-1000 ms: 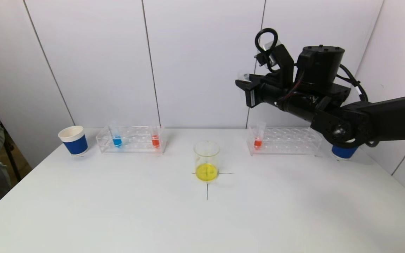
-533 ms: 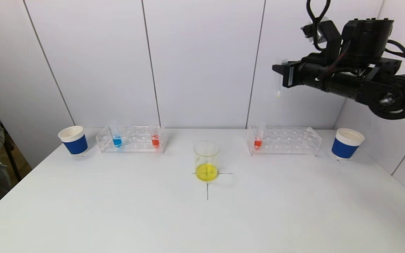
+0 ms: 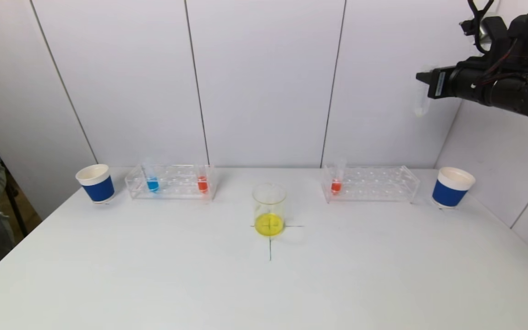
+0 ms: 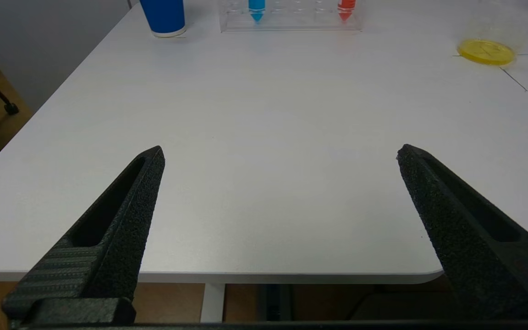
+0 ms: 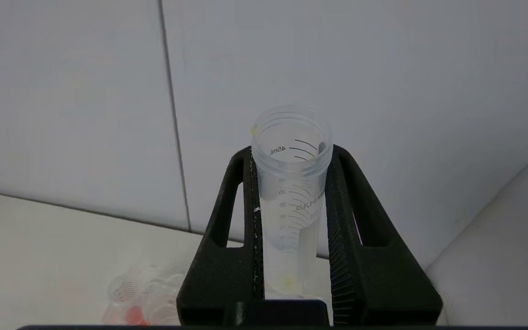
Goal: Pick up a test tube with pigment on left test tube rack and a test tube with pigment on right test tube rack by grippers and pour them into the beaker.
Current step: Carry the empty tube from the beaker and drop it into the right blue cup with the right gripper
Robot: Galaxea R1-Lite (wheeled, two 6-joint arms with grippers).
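High up at the right, well above the table (image 3: 154,284), the right gripper (image 3: 422,80) is clamped on an empty test tube (image 3: 421,98), and the right wrist view shows both jaws pressed against the sides of that clear tube (image 5: 291,183), upright, with only a yellowish trace at its bottom. Down on the table, the beaker (image 3: 269,209) stands on a drawn cross mark with yellow liquid in its base. The right test tube rack (image 3: 371,184) sits behind and to the right of it, a tube of red pigment (image 3: 336,183) at its near-centre end. Over on the other side, the left test tube rack (image 3: 171,182) carries a blue tube (image 3: 152,182) and a red tube (image 3: 202,182). A blue cup (image 3: 96,183) stands beside the left rack, another blue cup (image 3: 452,187) beside the right. The left gripper (image 4: 277,158) hangs low at the table's near edge, jaws spread wide, nothing between them
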